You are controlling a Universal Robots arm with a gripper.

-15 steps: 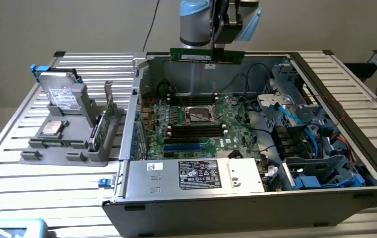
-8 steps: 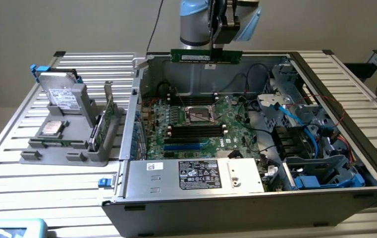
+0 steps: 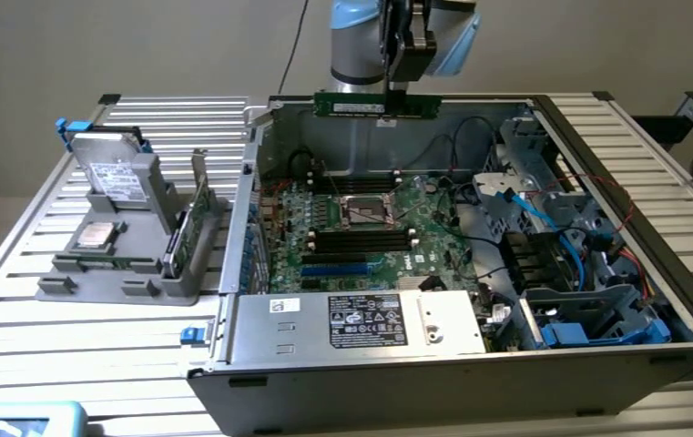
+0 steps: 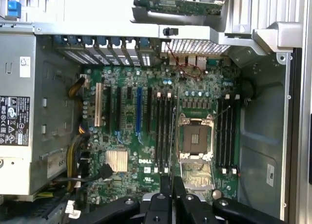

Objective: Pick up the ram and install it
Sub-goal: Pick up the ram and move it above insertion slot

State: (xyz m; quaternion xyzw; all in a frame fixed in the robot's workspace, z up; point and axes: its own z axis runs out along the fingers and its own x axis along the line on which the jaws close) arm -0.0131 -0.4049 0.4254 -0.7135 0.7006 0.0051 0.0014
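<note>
The ram hangs level in the air over the far edge of the open computer case, its long side running across the exterior view. The gripper pinches it from above near the middle, jaws narrow and closed on the stick. Below and nearer lies the motherboard, with the CPU socket between two banks of black memory slots. The power supply sits along the case's near side. To the exterior view's left, on the slatted table, a grey fixture carries a hard drive and an upright expansion card.
</note>
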